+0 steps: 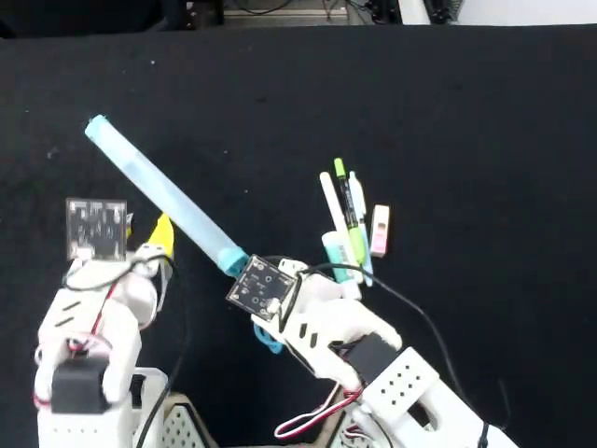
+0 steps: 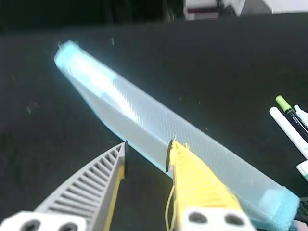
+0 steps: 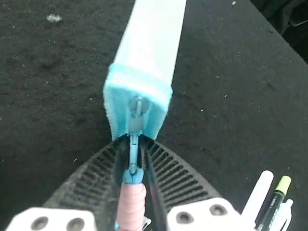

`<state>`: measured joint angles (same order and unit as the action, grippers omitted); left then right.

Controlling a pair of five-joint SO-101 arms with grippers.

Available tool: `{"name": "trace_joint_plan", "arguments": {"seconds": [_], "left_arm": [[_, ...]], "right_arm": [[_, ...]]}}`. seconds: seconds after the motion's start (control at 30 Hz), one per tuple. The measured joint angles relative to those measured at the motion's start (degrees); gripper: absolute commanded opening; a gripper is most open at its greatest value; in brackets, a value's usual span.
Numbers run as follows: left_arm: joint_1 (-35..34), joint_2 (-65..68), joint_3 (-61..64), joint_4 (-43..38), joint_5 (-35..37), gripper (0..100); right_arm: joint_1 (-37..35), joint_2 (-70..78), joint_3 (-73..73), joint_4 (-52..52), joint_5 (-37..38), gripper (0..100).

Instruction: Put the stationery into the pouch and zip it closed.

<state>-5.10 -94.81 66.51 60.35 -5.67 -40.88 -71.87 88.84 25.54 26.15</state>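
A long translucent blue pouch (image 1: 168,196) lies diagonally on the black table, its zipper end toward the arms. My right gripper (image 1: 244,272) is shut on the zipper pull (image 3: 133,161) at that end of the pouch (image 3: 147,53). The left gripper (image 2: 147,155) stands open beside the middle of the pouch (image 2: 144,120), its yellow finger (image 1: 163,231) close to the pouch's side, with nothing between the fingers. Several pens and markers (image 1: 345,224) and a small pink eraser (image 1: 380,231) lie loose on the table right of the pouch; the pens (image 3: 269,195) also show past the right gripper.
The black table (image 1: 466,121) stretches wide behind and to the right of the pouch. Both arm bases crowd the near edge, with cables (image 1: 410,308) trailing by the right arm. A square black camera board (image 1: 96,228) sits over the left arm's wrist.
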Motion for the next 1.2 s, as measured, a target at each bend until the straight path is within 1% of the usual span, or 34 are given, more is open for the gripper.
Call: {"name": "trace_joint_plan", "arguments": {"seconds": [0.1, 0.17, 0.3, 0.4, 0.53, 0.67, 0.77, 0.9, 1.0, 1.2], "left_arm": [[0.26, -4.31, -0.09, 2.81, -2.37, 16], [3.16, -5.54, -0.26, 4.92, -4.22, 16], [9.85, -4.48, -0.26, 8.26, -8.97, 16], [10.99, -0.97, -1.32, 9.23, -11.25, 17], [11.60, 6.15, -8.35, 13.71, -12.48, 25], [11.52, 13.98, -18.90, 20.22, -12.57, 24], [11.52, 20.22, -24.62, 23.38, -12.75, 24], [11.60, 27.96, -28.22, 25.32, -12.92, 24], [11.78, 31.30, -29.54, 26.02, -12.92, 24], [17.85, 31.74, -30.33, 26.02, -12.92, 24]], "right_arm": [[-0.09, 0.00, -1.67, 3.52, -1.85, 1.1], [-0.09, 0.00, -2.02, 4.57, -2.20, 1.1], [-0.09, 0.00, -2.02, 4.84, -2.55, 1.1], [-0.09, 0.00, -2.11, 4.84, -2.55, 1.1], [-0.09, 0.00, -2.11, 4.84, -2.55, 1.1], [-0.09, 0.00, -2.11, 4.84, -2.55, 1.1], [-0.09, 0.00, -2.11, 4.84, -2.55, 1.1], [-0.09, 0.00, -2.11, 4.84, -2.55, 1.1], [-0.09, 0.00, -2.11, 4.84, -2.55, 1.1], [-0.09, 0.00, -2.11, 4.84, -2.55, 1.1]]}}
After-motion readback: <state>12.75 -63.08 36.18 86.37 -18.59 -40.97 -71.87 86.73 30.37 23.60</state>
